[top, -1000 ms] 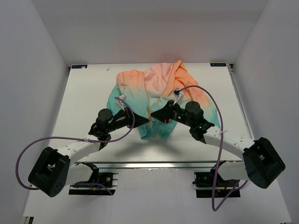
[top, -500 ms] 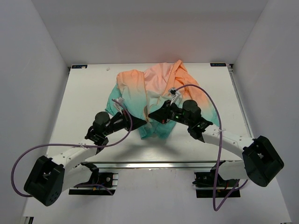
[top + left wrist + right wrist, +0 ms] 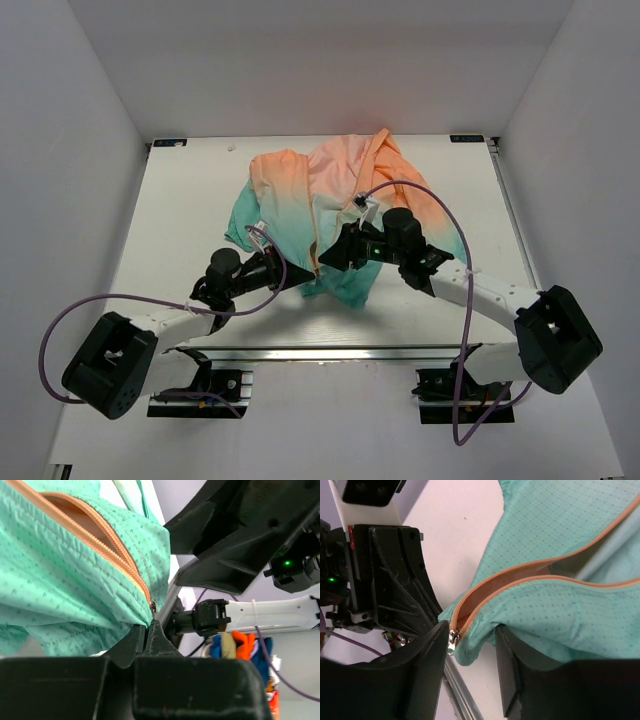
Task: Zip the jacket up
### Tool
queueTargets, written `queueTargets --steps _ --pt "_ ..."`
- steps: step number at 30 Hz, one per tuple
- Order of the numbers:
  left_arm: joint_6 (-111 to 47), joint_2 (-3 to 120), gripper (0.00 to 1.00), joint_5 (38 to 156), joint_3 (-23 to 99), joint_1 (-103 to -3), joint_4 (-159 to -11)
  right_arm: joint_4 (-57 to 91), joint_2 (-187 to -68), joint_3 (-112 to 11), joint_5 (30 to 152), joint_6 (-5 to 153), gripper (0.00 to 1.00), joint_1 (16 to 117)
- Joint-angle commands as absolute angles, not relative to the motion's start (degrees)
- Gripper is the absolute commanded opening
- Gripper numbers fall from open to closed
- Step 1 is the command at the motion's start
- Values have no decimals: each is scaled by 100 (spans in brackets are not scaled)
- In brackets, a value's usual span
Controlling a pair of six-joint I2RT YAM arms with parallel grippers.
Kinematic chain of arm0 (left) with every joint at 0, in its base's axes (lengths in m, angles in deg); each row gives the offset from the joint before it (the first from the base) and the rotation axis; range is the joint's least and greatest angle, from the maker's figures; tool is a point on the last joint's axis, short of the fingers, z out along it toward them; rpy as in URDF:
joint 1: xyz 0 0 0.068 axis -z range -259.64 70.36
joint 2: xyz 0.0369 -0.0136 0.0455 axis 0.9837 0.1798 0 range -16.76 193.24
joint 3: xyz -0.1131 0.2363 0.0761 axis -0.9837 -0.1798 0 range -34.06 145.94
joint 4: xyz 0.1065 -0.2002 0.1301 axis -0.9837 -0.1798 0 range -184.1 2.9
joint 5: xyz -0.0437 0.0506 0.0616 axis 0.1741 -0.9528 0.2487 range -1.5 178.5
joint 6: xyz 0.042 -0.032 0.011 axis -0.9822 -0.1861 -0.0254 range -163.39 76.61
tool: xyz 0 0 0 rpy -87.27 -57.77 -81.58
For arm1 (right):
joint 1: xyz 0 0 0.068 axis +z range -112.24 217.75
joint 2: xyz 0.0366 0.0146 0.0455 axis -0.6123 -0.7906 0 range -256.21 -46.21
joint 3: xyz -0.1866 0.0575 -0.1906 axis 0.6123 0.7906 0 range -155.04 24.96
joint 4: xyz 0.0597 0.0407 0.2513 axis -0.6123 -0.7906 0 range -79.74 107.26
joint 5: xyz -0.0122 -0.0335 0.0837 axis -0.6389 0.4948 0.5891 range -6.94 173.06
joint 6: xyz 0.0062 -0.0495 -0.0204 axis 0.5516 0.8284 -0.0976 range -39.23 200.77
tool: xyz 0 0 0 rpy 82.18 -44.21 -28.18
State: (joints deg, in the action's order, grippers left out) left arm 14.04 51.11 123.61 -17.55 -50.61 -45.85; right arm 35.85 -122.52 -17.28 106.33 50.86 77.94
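**Hem and Slider Position at Both Pincers**

Change against the earlier top views: the left arm (image 3: 160, 320) had lowered slightly. The right arm (image 3: 470, 290) had also lowered slightly. The teal hem (image 3: 345, 290) of the jacket (image 3: 320, 195) had bunched and bulged closer to the near edge of the table (image 3: 170, 210). The peach upper part had not visibly moved.

Left pincer (image 3: 148, 630): in the left wrist view its fingers were pressed together with no gap, clamping the bottom edge of the teal hem. The metal zipper slider (image 3: 153, 605) sat directly above the fingertips, at the lowest point of the orange zipper tape (image 3: 100, 545). The tape ran up and away from there, and its two sides were parted above the slider.

Right pincer (image 3: 471, 632): in the right wrist view its fingers stood apart at a narrow gap, with the corner of the teal hem lying in that gap. The slider lay against the inner face of the finger on the left of that view. Whether the fingers pressed the cloth could not be determined. The open zipper curved away to the upper right.

In the top view the two pincers met tip to tip at the hem, the left one nearer and the right one just beyond. Past them the jacket lay crumpled on the centre of the table, teal fading to peach-orange. The hood (image 3: 375, 150) reached toward the far edge.
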Motion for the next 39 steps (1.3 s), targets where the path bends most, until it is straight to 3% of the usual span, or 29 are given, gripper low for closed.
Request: queueTargets --steps 1,4,8,14,18,24,39 --pt "1918 5152 0 12488 -1833 -5047 -4078 3135 -11908 -1846 10548 5685 57 7775" --pt "1998 5066 0 12427 -1807 -5047 -4227 2530 -11591 -2012 10346 6440 69 7775" --pt "1980 4793 0 12278 -1754 -5047 -4622 1738 -11257 -2363 10065 7881 75 7888" --pt "1770 4310 0 11883 -1412 -5055 -5878 1165 -10975 -2443 8916 9386 89 8915" --pt "1638 4151 0 11794 -1218 -5047 -6398 971 -11185 -2496 7475 9615 89 9848" --pt "1602 4054 0 11776 -1191 -5047 -6504 1541 -11511 -2426 6321 9949 88 10613" --pt "1541 4089 0 11829 -1165 -5047 -6574 2271 -12258 -2549 6030 10037 69 10657"
